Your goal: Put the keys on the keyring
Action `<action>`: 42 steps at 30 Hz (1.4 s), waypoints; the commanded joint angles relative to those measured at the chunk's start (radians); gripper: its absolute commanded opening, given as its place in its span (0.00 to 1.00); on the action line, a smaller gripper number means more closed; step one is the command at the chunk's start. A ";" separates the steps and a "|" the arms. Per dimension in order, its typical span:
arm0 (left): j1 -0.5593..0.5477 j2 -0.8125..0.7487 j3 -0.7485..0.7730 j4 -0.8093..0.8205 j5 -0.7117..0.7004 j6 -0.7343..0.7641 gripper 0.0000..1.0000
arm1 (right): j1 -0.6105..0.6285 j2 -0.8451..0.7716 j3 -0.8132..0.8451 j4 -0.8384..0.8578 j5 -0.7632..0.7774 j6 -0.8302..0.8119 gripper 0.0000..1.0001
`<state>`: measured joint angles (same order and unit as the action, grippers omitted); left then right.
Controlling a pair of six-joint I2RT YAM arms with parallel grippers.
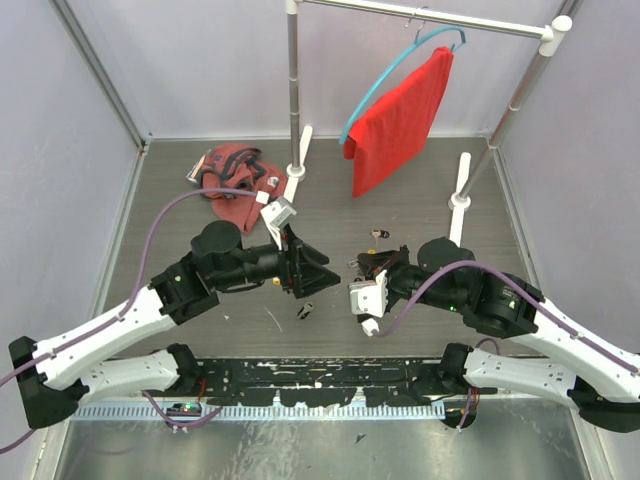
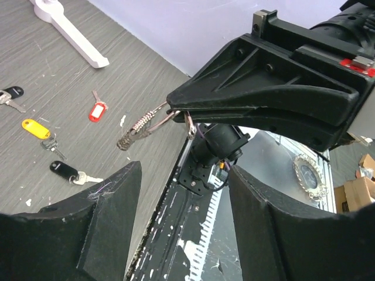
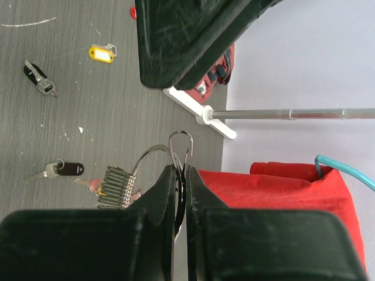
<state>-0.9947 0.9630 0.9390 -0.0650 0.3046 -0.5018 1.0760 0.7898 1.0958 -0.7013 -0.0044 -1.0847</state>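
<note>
**Ana:** Grey wood-grain tabletop point(image 1: 420, 200), lilac walls around it. What do the jaws have?

**Ben:** The right gripper point(image 3: 180, 170) is pinched shut on the thin silver wire keyring point(image 3: 180, 132). It holds the ring in the air over the tabletop's middle. A ribbed silver coil point(image 3: 117, 187) hangs from the ring. The left gripper point(image 2: 183, 172) faces it with jaws spread wide and nothing between them.

**Ana:** And the keys?

**Ben:** They lie loose on the tabletop, around its middle and towards the near edge. There is a small silver key with a red plastic tag point(image 2: 97, 110), a yellow-tagged key point(image 2: 35, 127), a black-tagged key point(image 2: 64, 170) and a second black-tagged key point(image 2: 12, 93). As far as the views show, none is on the ring.

**Ana:** How will they handle?

**Ben:** Probably light, flat and stiff. Bare metal likely slips, so the tag looks the better hold and leaves the key's hole free. The ring looks thin and springy, so it may twist in a pinch. Its overlapping loops need prying apart, so the grip belongs away from the wire's end.
</note>
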 commanded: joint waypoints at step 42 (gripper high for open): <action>-0.033 0.123 0.104 0.111 0.022 0.004 0.00 | 0.000 -0.041 0.035 0.092 -0.098 0.058 0.34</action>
<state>-1.0241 1.1088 1.0142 -0.0044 0.3023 -0.5121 1.0760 0.7811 1.0958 -0.6758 -0.0387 -1.0336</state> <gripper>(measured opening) 0.015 0.239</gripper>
